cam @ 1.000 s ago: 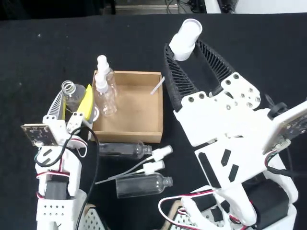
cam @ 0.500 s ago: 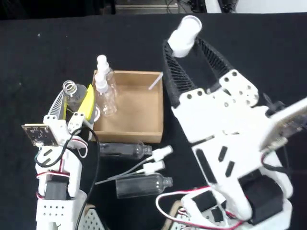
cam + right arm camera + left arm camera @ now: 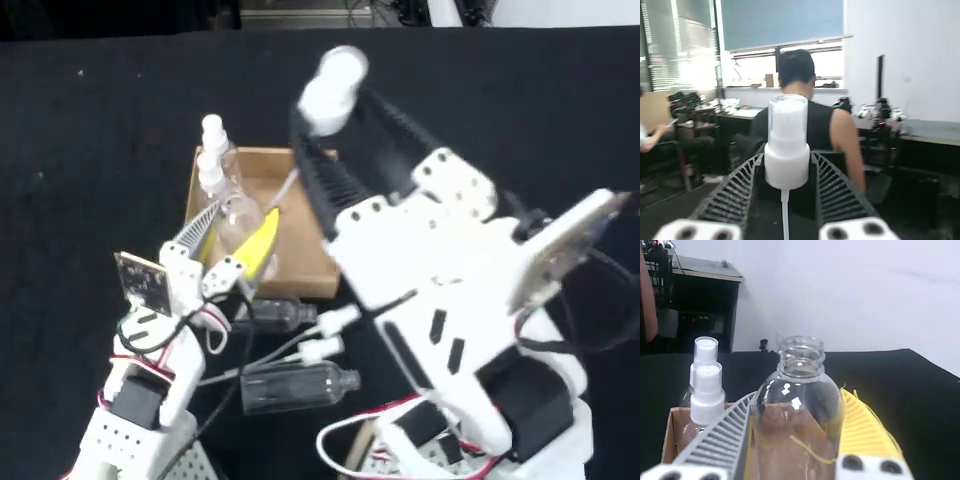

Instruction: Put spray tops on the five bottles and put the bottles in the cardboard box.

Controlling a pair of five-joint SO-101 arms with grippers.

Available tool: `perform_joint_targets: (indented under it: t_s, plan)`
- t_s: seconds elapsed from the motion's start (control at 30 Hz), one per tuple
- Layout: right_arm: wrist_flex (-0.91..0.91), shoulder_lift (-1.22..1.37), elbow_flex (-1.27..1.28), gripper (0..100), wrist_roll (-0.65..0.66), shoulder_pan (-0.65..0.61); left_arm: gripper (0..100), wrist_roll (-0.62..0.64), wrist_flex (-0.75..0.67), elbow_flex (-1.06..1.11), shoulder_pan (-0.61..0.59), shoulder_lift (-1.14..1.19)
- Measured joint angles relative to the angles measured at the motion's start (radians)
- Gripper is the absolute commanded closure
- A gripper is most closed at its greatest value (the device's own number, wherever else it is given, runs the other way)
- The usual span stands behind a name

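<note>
Black table (image 3: 100, 100), left end effector (image 3: 235, 228) pinching an uncapped bottle (image 3: 797, 405) over the cardboard box (image 3: 262, 155) edge, right end effector (image 3: 330, 115) gripping a spray top (image 3: 786, 150). Risk imo: dangling tube (image 3: 784, 215) misses that narrow neck (image 3: 800, 347).

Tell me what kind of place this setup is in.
Probably an office or lab workroom. Behind the spray top held in the right claw there are a wide window, blinds and cluttered desks. The work itself sits on a black-covered table.
</note>
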Motion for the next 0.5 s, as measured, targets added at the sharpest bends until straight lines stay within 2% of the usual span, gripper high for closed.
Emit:
perform_joint_targets:
  t_s: [0.1,0.3,0.5]
  plan:
    - [-0.002,0.008,0.02,98.7,0.0,-0.064,97,0.0,0.002,0.0,0.006,0.0]
    - [-0.028,0.011,0.028,98.7,0.0,-0.086,97,0.0,-0.017,0.0,0.012,0.0]
    - [-0.178,0.011,0.15,98.7,0.0,-0.086,97,0.0,-0.051,0.0,0.011,0.0]
